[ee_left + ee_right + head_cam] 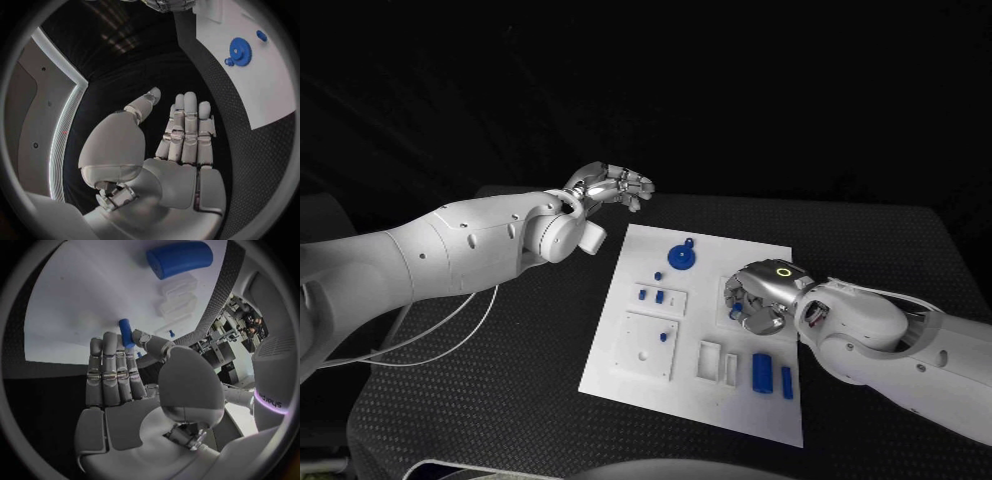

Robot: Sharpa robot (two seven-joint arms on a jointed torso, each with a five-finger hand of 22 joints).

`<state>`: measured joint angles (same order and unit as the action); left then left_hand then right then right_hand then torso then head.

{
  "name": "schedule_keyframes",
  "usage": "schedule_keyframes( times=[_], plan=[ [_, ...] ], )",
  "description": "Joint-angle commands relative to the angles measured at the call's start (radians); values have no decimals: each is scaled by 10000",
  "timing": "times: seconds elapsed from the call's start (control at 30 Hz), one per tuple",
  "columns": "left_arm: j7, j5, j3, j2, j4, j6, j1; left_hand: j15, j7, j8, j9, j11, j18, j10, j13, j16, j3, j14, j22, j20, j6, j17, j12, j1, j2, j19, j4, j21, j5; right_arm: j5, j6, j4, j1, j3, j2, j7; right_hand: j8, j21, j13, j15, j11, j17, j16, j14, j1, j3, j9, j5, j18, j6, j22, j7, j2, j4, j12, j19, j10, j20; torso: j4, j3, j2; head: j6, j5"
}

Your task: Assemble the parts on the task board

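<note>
The white task board (733,400) lies in the middle of the black table. My right hand (762,296) hovers over the board's right middle and pinches a small blue peg (125,333) between thumb and fingers. A blue gear (682,257) sits at the board's far end, also seen from the left wrist as the gear (238,49). A blue block (762,372) and a slim blue piece (788,382) lie near the board's front right. My left hand (610,187) hangs off the board beyond its far left corner, its fingers (186,131) partly curled and holding nothing.
Small blue pegs (656,295) stand in the white fixtures on the board's left half. Two white slots (718,362) lie beside the blue block (180,259). A white cable (444,335) loops on the table at the left.
</note>
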<state>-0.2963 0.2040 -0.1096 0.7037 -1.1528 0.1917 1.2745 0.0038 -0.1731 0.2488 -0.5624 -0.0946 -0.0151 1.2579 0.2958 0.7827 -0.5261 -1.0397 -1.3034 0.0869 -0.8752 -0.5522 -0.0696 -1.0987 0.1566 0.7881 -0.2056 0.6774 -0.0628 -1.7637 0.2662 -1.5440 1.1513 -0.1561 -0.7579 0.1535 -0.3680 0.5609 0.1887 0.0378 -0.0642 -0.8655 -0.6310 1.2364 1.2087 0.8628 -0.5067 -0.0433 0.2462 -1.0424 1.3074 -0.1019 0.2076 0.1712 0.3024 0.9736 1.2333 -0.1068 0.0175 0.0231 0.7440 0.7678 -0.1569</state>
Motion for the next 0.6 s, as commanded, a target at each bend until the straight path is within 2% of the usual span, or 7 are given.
schedule_keyframes(
  times=[0.03, 0.13, 0.27, 0.4, 0.6],
  plan=[
    [-91, 3, 5, -23, -12, -133, 8, 18, 23, 29, -17, 11, -188, -93, -11, -56, -7, -78, -13, 60, 70, -17, -4, 80, -57, 90, 43, -50, -54, -69, 245, -167, -9, 26, -88, 43, -64, 34, 205, 43, 86, -14, -41, 67, 18, 41, -19, -50, 156, -68, 223, 21, -138, 32, 80, 80, 170, -2, 3, -5, 1, -28, 3],
    [-93, 3, 5, -41, -5, -134, 8, 18, 23, 29, -17, 10, -188, -94, -11, -58, -7, -78, -14, 60, 71, -19, -3, 82, -58, 90, 45, -51, -54, 130, 145, -337, 58, 121, -195, 12, -72, 54, 218, 56, 98, -23, -56, 92, 12, 46, -32, -50, 156, -85, 219, 28, -128, 36, 78, 106, 201, 12, -5, -10, -2, -40, 5],
    [-86, 3, 4, -61, 6, -143, 8, 18, 23, 29, -17, 10, -188, -94, -12, -60, -6, -79, -17, 60, 72, -22, -3, 83, -60, 91, 47, -53, -54, 689, -139, -660, 327, 225, -388, -121, -73, 63, 222, 61, 101, -27, -61, 100, 6, 48, -38, -50, 156, -88, 218, 30, -126, 34, 74, 118, 211, 18, -23, -13, 9, -39, -18],
    [-85, 3, 4, -72, 28, -139, 8, 18, 22, 30, -17, 10, -189, -95, -12, -63, -5, -79, -19, 59, 73, -24, -3, 84, -60, 91, 48, -56, -53, 1000, -190, -1014, 457, 334, -444, -175, -69, 65, 223, 62, 100, -28, -60, 99, -1, 47, -40, -50, 156, -81, 216, 28, -129, 33, 66, 119, 208, 19, -5, -12, 4, -27, -74],
    [-95, 3, 4, -109, 54, -127, 9, 18, 22, 31, -18, 9, -189, -96, -12, -66, -5, -80, -22, 59, 74, -28, -3, 84, -60, 91, 49, -58, -54, 1046, -88, -1202, 466, 353, -30, -301, -63, 68, 224, 63, 98, -30, -60, 97, -9, 43, -43, -50, 156, -71, 214, 25, -138, 37, 55, 120, 205, 22, 18, -7, 0, -30, -151]
  ],
)
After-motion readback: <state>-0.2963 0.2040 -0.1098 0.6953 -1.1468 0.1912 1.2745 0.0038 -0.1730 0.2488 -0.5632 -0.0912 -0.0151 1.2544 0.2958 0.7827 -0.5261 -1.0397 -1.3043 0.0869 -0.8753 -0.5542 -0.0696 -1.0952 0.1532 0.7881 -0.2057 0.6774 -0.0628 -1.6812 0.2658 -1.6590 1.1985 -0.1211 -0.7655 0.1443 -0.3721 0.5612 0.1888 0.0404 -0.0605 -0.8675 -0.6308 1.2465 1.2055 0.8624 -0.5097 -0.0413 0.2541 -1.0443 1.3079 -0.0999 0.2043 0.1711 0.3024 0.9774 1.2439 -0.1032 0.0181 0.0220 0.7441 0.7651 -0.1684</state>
